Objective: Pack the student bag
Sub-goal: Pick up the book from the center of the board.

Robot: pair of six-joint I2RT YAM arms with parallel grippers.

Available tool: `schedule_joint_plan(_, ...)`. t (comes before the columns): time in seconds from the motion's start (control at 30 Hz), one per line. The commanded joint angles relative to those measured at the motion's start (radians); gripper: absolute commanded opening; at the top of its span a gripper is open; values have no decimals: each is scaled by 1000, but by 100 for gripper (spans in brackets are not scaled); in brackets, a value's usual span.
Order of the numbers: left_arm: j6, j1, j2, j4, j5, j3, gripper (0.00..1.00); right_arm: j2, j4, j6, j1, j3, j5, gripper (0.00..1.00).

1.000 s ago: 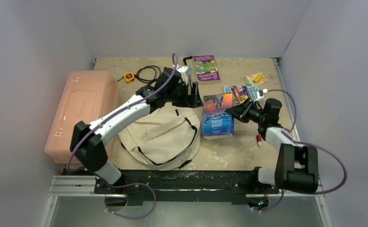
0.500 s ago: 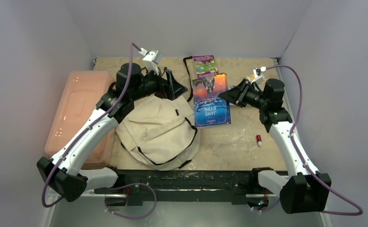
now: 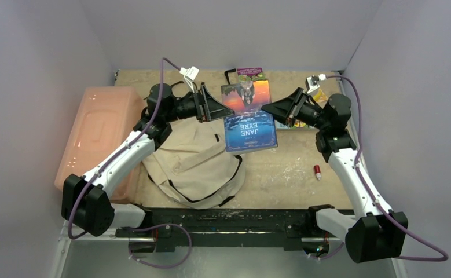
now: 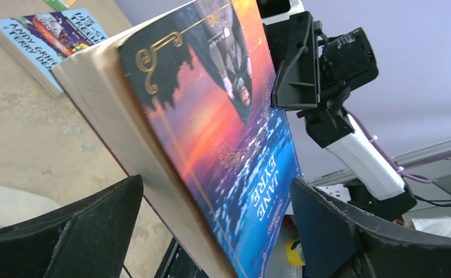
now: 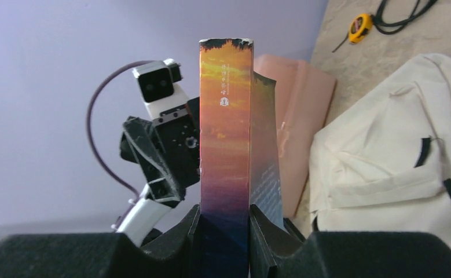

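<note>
The beige student bag (image 3: pixel 195 162) lies on the table in front of the left arm and shows again in the right wrist view (image 5: pixel 396 156). A "Jane Eyre" book (image 3: pixel 249 119) hangs in the air above the bag's far right corner. My right gripper (image 3: pixel 269 109) is shut on its spine edge (image 5: pixel 226 145), its jaws (image 5: pixel 226 231) pressing both covers. My left gripper (image 3: pixel 214 107) is open at the book's other side. In the left wrist view the book (image 4: pixel 211 116) stands tilted between its wide fingers (image 4: pixel 66 231), with gaps on both sides.
A pink plastic bin (image 3: pixel 98 136) stands left of the bag. A purple book (image 3: pixel 250 72) lies at the back, and another book (image 4: pixel 43 35) lies flat on the table. A small red object (image 3: pixel 317 171) lies at the right. A yellow tape measure (image 5: pixel 360 27) and a black cable (image 5: pixel 402 11) lie behind the bag.
The right gripper lifted the book off the table and carried it back and left. The left gripper left the bag, opened wider and now straddles the book.
</note>
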Motion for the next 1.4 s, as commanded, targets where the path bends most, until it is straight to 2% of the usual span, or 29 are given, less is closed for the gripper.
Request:
schedule_joint_plan(0.0, -175, 22, -9, 260, 101, -35, 99, -23, 367, 288, 3, 66, -66, 0)
schedule_joint_plan(0.13, -201, 35, -21, 233, 78, -36, 100, -3, 502, 407, 4, 74, -74, 0)
schedule_joint_plan(0.3, -303, 47, -36, 335, 50, -65, 100, 18, 531, 452, 6, 90, -79, 0)
schedule_joint_plan(0.5, -357, 48, -31, 380, 61, -71, 100, 53, 592, 506, 16, 101, -76, 0)
schedule_joint_plan(0.63, -488, 48, -10, 612, 88, -103, 100, 72, 551, 462, 37, 110, -62, 0)
schedule_joint_plan(0.73, -529, 49, 0, 711, 99, -117, 89, 79, 498, 392, 40, 112, -58, 0)
schedule_joint_plan(0.87, -492, 49, 3, 652, 101, -116, 75, 77, 401, 285, 40, 127, -39, 0)
schedule_joint_plan(0.97, -488, 49, 13, 656, 101, -118, 66, 80, 396, 262, 41, 112, -17, 0)
schedule_joint_plan(1.07, -462, 49, 18, 639, 110, -116, 46, 79, 373, 223, 51, 114, -5, 0)
schedule_joint_plan(1.13, -445, 50, 29, 623, 133, -106, 26, 86, 226, 102, 55, 163, -30, 1)
schedule_joint_plan(1.2, -436, 55, 54, 605, 176, -85, 5, 106, -11, -110, 56, 250, -72, 13)
schedule_joint_plan(1.23, -435, 60, 68, 602, 196, -73, 0, 115, -130, -220, 56, 294, -81, 23)
schedule_joint_plan(1.3, -438, 70, 97, 608, 234, -52, 0, 132, -313, -418, 56, 358, -102, 51)
schedule_joint_plan(1.37, -451, 74, 125, 639, 263, -42, 0, 140, -360, -492, 56, 356, -167, 68)
